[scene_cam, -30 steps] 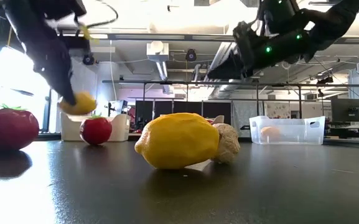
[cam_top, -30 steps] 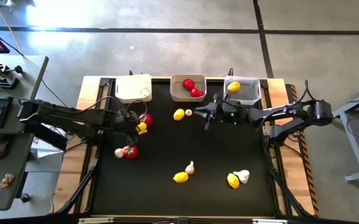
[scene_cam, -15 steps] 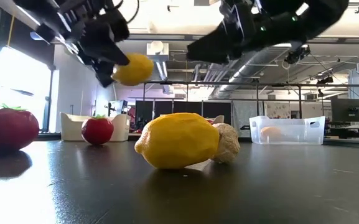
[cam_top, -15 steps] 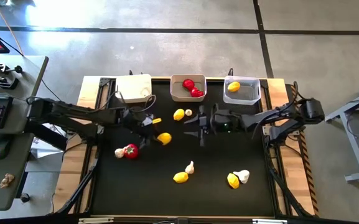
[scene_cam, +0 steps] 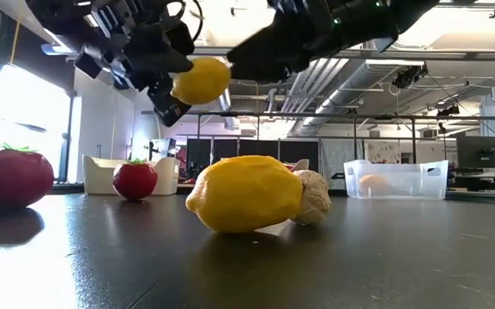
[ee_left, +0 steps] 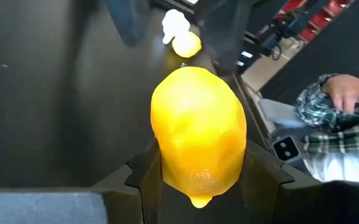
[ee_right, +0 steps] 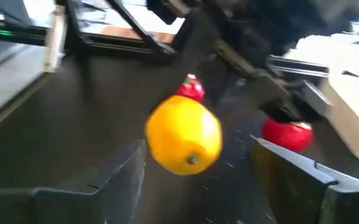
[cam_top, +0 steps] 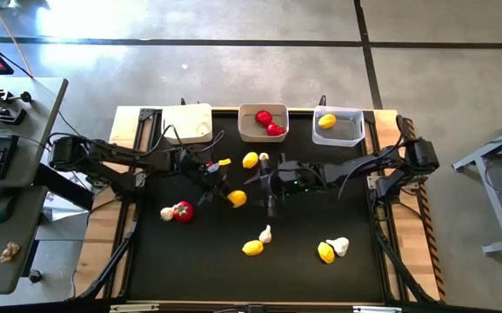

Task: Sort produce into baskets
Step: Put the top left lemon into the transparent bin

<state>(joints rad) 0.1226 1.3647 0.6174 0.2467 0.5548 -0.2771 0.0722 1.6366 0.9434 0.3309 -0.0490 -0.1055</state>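
Note:
My left gripper (cam_top: 231, 196) is shut on a yellow lemon (cam_top: 237, 198) in the air over the middle of the black table. My right gripper (cam_top: 260, 185) faces it from the right, open. In the right wrist view its fingers (ee_right: 120, 177) stand on either side of the lemon (ee_right: 184, 137) without touching it. At the far edge stand three baskets: a white one (cam_top: 187, 123), a greyish one (cam_top: 249, 130) with tomatoes inside, and a clear one (cam_top: 344, 132) with a lemon inside. My left gripper pinches the lemon between its two fingers by the sides (ee_left: 165, 167) near one pointed end (ee_left: 198, 200), which points back toward the wrist. The fingers come from the table's left and lie along the lemon. The lemon (scene_cam: 201, 80) is lifted clear of the table.
Loose produce lies on the table: a tomato (cam_top: 182, 211) with a garlic at the left, a lemon (cam_top: 250, 160) with a garlic near the baskets, a lemon (cam_top: 251, 248) and another lemon (cam_top: 326, 253) with garlics toward the near edge. A person's hand (ee_left: 347, 93) shows beyond the table.
My left gripper has lifted the lemon off the table and carried it toward the table's right, to the middle. My right gripper has come from near the clear basket toward the left and the lemon, and has opened.

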